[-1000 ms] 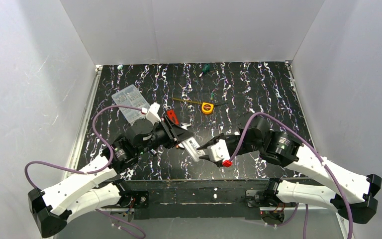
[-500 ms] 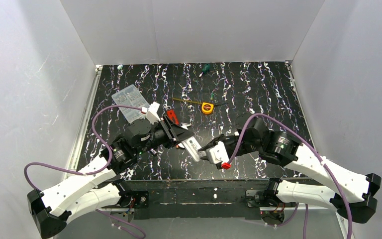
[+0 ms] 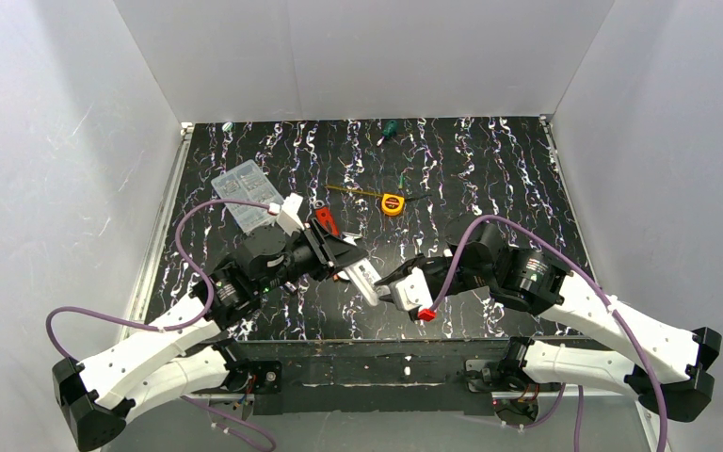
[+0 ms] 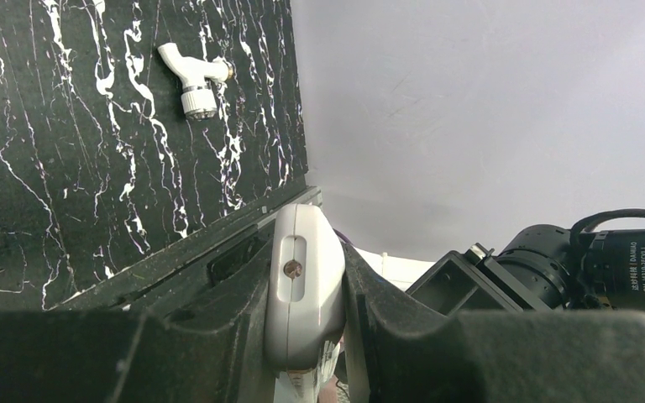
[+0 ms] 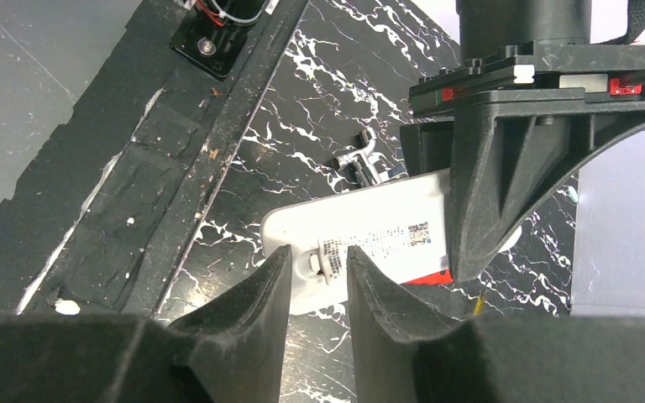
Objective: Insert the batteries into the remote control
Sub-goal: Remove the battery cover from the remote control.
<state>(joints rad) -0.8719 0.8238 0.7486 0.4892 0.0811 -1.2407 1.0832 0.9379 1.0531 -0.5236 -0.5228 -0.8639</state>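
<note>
White plastic and slim, the remote control (image 3: 369,285) is held off the black marbled tabletop (image 3: 490,169), towards 6 o'clock from its middle and close to the near edge. In the top view its long axis runs from about 10 o'clock to 4 o'clock, and the free end points to 4 o'clock. The right wrist view shows a broad face with a small printed label. The left wrist view shows it end-on, with a screw set in a recess.

The left gripper (image 3: 350,270) has its fingers (image 4: 235,336) closed tight on the 10 o'clock end of the remote control, one on each broad face. The left arm rises from its base at 7 o'clock, and its wrist is turned towards 4 o'clock.

The right gripper (image 5: 317,273) faces the free end from 3 o'clock. Its fingers (image 5: 256,311) stand a narrow gap apart, and the label shows through the gap. Its white face can be made out between them, and whether they touch the remote control cannot be told. The right arm bends in from 5 o'clock, its wrist aimed towards 9 o'clock.

A silver metal piece (image 5: 361,164) lies on the tabletop just beyond the remote control. Further out lie a white tap-shaped piece (image 4: 193,80), a clear plastic box (image 3: 243,193) at 10 o'clock, a yellow tape measure (image 3: 393,203) and a green-handled screwdriver (image 3: 389,129) at 12 o'clock.
</note>
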